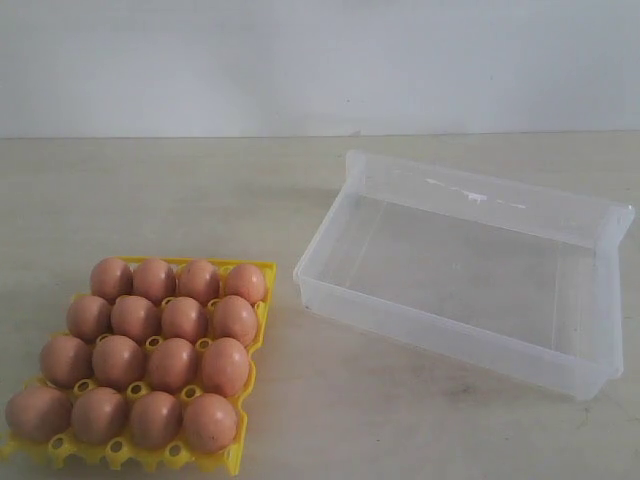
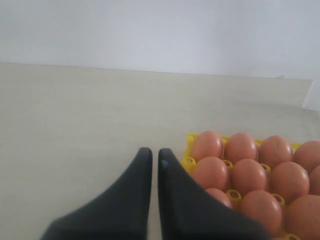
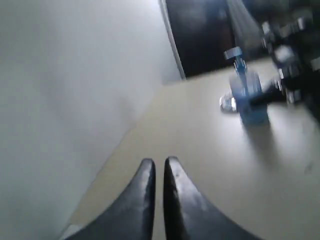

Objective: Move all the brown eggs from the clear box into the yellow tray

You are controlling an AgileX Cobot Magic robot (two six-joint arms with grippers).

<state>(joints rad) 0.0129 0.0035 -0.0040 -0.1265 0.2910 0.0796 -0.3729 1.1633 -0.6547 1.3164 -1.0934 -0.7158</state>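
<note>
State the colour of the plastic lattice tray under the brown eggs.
Bright yellow; the plastic lattice egg tray shows it best in the exterior view.

Pale beige counter (image 1: 150, 200) stretching wide here, faintly scuffed, running back to a plain whitish wall (image 1: 300, 60). Over in the right wrist view, a blue object (image 3: 247, 97) stands on the counter, too blurred to name, with a small shiny bit (image 3: 227, 103) just beside it. Behind that, a dark panel (image 3: 200, 35), and blurry dark equipment (image 3: 295, 65) close by the blue object.
</note>
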